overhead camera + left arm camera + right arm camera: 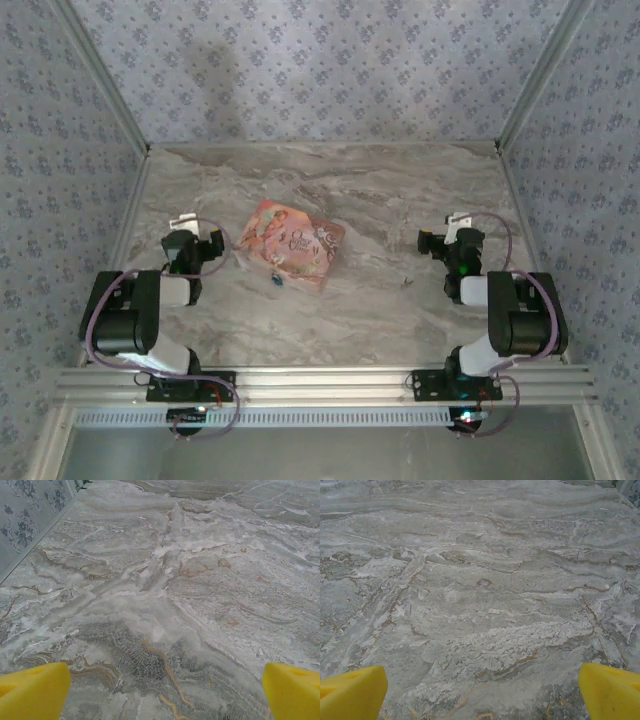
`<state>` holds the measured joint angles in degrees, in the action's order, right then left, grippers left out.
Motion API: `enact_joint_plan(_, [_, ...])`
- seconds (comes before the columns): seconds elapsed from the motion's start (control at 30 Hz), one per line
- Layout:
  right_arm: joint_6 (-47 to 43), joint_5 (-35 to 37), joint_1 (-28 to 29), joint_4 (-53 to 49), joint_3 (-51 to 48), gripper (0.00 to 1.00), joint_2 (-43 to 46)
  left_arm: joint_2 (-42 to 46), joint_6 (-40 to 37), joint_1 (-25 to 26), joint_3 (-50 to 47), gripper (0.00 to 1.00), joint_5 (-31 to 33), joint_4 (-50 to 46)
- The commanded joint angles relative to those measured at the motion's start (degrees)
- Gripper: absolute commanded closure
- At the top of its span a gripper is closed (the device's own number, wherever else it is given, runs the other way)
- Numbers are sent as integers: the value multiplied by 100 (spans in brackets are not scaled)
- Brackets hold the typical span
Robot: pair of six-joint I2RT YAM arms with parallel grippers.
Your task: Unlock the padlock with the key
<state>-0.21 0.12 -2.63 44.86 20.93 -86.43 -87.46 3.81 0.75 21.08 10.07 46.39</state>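
Observation:
The tiny blue padlock (277,279) lies on the marble table just off the near left corner of the pink illustrated box (291,243). The key (406,283), a small dark sliver, rests on the table to the right of the box. My left gripper (196,243) hovers left of the box and stands open, its yellow fingertips (32,692) wide apart over bare marble. My right gripper (433,242) sits to the right, beyond the key, also open with yellow fingertips (610,690) spread and nothing between them.
Patterned walls enclose the marble table (380,190) on three sides, with metal posts in the back corners. An aluminium rail (320,385) runs along the near edge where both arm bases are bolted.

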Motion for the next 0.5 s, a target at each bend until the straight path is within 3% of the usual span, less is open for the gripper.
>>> enact_joint_plan(0.0, [-136,-77,35,198,146,0,-93,-52,-110,-21,157,2,108,248])
enact_joint_plan(0.47, [-120,-133,11,198,147,0,-93,-59,-107,-27,160,2,70,239])
